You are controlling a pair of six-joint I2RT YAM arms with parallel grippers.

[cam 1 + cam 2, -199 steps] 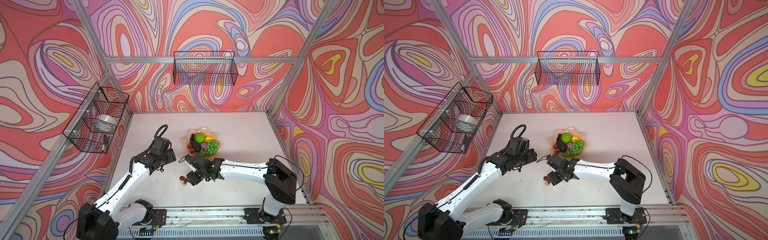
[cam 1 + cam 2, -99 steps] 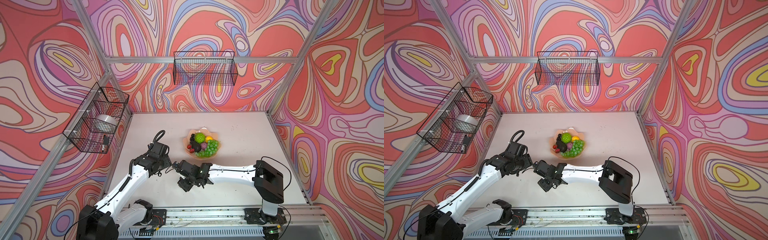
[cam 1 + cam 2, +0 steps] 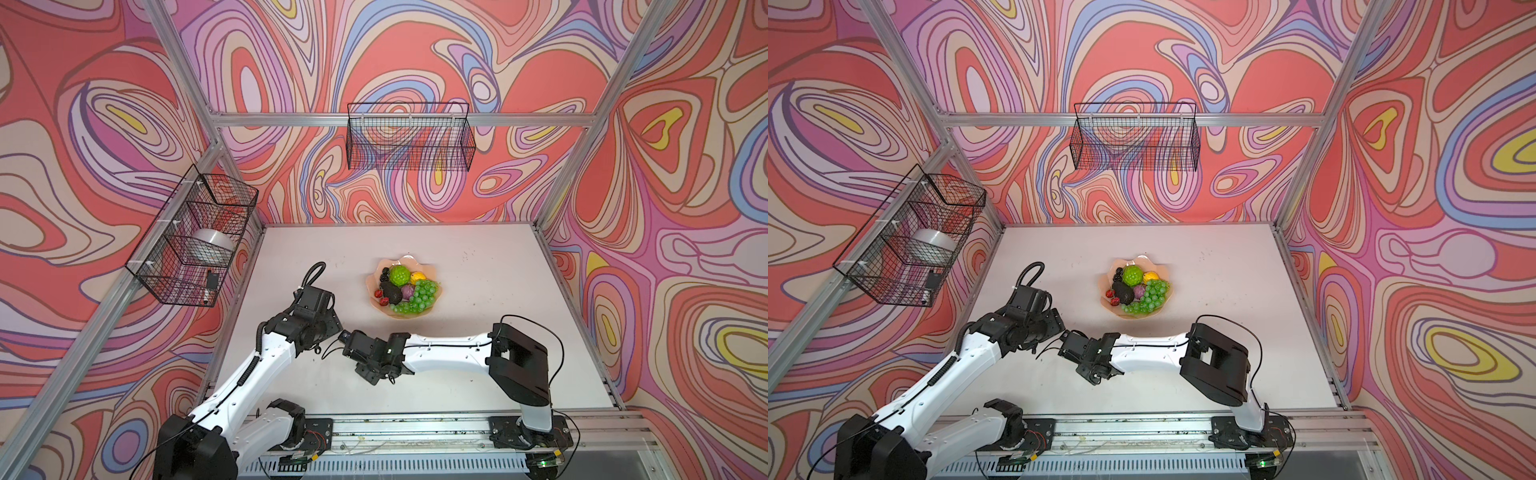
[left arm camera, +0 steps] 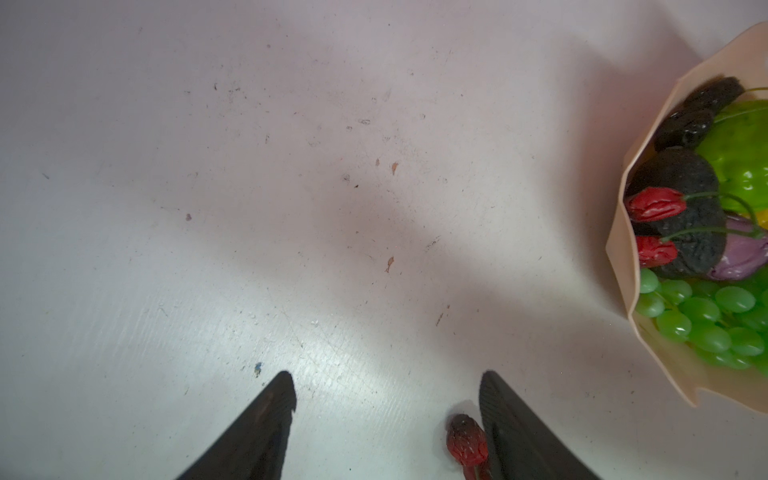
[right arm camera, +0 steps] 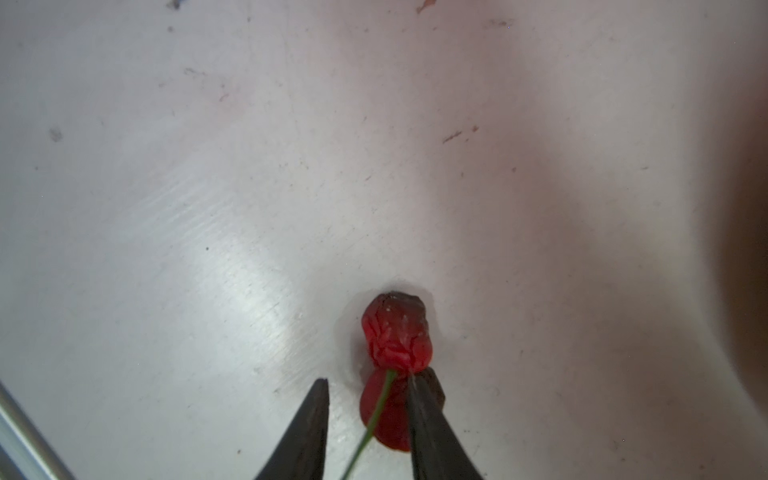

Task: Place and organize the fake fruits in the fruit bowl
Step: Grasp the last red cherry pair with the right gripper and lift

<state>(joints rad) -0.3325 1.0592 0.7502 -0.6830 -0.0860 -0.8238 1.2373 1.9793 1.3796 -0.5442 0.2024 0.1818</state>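
I hold the right gripper (image 5: 366,380) low over a cherry pair (image 5: 397,332) lying on the table (image 5: 208,166), outside the bowl (image 3: 371,286). Its jaws straddle the stem, one touching the fruit, not yet clamped; the stem looks the surest hold. The left gripper (image 4: 386,376) hangs beside it, released and empty.

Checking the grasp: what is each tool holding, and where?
Nothing clamped yet: the right tool straddles the cherry pair at its stem, one finger touching, the other apart; the left tool stands open.
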